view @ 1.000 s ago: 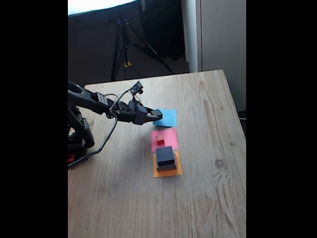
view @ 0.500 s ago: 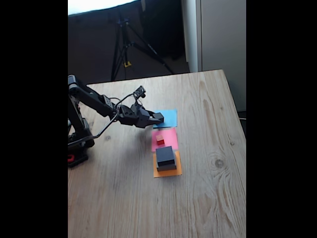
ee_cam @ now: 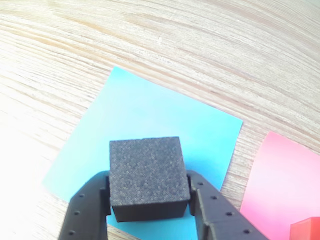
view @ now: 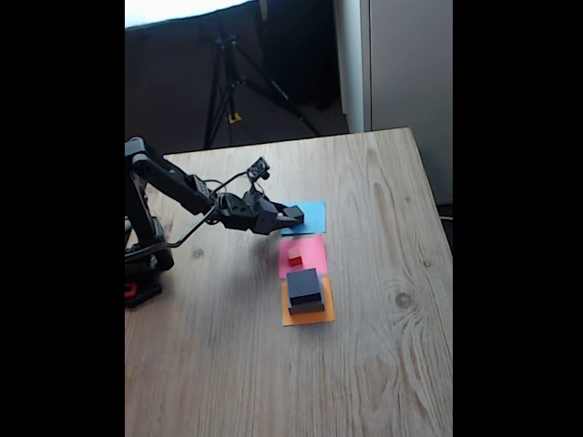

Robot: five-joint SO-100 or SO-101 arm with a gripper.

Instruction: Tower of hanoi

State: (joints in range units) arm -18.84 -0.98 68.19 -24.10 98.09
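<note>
Here we log the gripper (ee_cam: 149, 200) clamped on a dark block (ee_cam: 148, 178) over the blue paper (ee_cam: 145, 120), bare wood all round. Beside it: pink paper (view: 303, 255) bearing the red cube (view: 295, 259); two stacked dark blocks (view: 305, 290) on orange paper (view: 308, 315).

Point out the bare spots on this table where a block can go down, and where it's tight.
The blue square is bare under the pincer, which holds a black block. The wood right of the squares and in front of the orange square is open. It's tight on the pink square, which carries the red cube, and on the orange one, under the black stack.
</note>
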